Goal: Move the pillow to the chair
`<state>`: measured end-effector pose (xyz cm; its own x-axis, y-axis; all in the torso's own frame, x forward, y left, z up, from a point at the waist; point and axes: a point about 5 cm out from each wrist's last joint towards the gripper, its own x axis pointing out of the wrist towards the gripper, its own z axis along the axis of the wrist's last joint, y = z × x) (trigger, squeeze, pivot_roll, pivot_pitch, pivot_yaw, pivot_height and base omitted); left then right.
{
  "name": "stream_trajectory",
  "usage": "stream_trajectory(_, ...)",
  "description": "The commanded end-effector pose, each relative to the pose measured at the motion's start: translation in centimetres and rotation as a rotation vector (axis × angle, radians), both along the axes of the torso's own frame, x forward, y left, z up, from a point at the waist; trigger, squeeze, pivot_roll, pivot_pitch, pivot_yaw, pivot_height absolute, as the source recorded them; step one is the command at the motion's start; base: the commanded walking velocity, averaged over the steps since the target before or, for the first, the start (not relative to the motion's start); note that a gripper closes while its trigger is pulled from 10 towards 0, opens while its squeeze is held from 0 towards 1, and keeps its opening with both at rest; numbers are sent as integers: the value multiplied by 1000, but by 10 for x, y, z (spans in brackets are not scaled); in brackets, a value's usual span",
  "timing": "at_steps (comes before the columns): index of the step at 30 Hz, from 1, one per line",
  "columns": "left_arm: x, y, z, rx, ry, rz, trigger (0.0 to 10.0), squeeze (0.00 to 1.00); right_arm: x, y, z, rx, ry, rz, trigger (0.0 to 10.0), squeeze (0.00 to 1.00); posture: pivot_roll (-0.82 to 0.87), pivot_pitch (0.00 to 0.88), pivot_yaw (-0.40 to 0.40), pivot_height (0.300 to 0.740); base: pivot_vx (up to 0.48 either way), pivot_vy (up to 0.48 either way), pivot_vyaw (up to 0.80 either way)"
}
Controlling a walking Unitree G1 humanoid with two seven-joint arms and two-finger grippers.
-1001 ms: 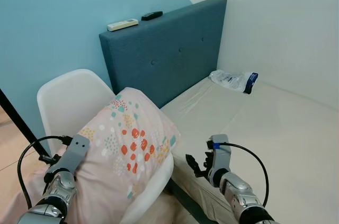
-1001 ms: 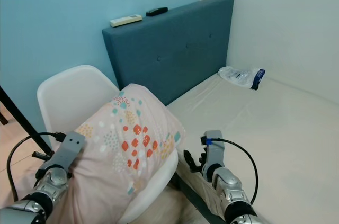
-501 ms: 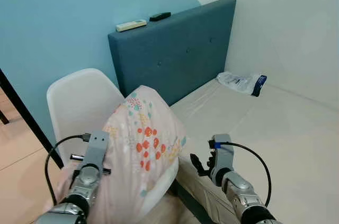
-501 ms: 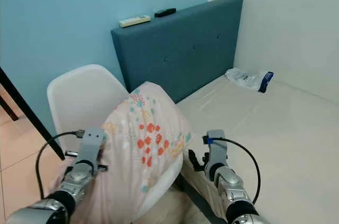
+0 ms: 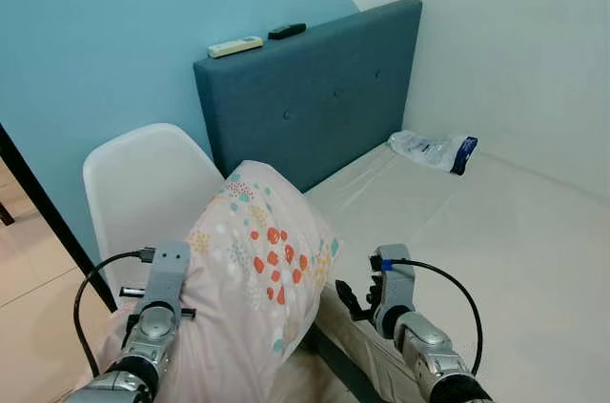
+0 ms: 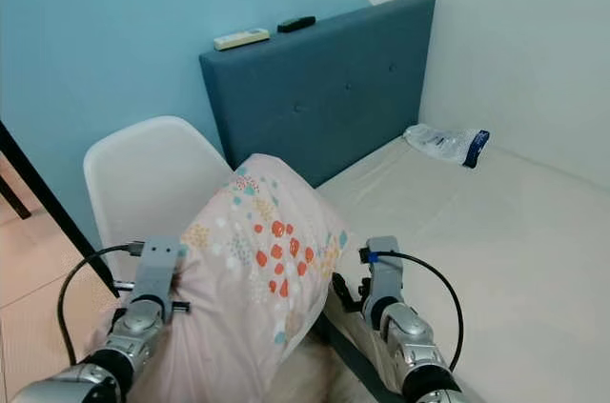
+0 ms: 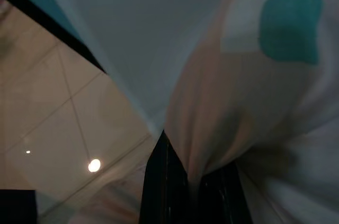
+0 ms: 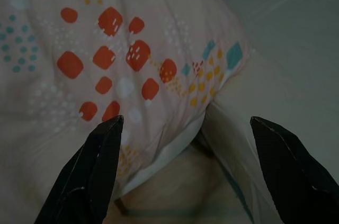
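One pillow [image 5: 253, 279], soft and floppy, is draped over the seat of the white chair [image 5: 143, 184], sagging off the front edge. The left gripper [image 7: 190, 187] pinches a bunched fold of its fabric between closed fingers. The right gripper [image 8: 183, 171] hovers just beside the bed [image 5: 496, 231], fingers spread wide, holding nothing. It looks light but limp, so a corner pinch lets it droop; better to grab a thick edge.
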<state>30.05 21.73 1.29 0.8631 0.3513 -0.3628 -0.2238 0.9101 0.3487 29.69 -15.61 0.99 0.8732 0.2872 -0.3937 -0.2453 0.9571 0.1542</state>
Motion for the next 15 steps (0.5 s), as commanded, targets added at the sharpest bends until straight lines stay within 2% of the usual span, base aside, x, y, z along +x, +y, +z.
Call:
stream_trajectory(1, 13, 14, 22, 61, -95, 20, 10000, 0, 0, 5, 2, 13, -22, 13, 10000, 0, -118, 0, 33, 645, 0, 0, 0)
stream_trajectory(6, 25, 12, 38, 73, -161, -22, 10000, 0, 1, 6, 4, 17, -35, 17, 10000, 0, -121, 0, 33, 625, 0, 0, 0)
stream_trajectory(10, 42, -1, 60, 8, -267, -91, 10000, 0, 1, 6, 5, 18, -45, 19, 10000, 0, -125, 0, 35, 605, 0, 0, 0)
stream_trajectory(11, 42, -1, 60, 8, -267, -91, 10000, 0, 1, 6, 5, 18, -45, 19, 10000, 0, -125, 0, 35, 605, 0, 0, 0)
stream_trajectory(15, 58, -10, 86, -10, -366, -130, 10000, 0, 1, 6, 5, 21, -53, 21, 10000, 0, -129, 0, 37, 585, 0, 0, 0)
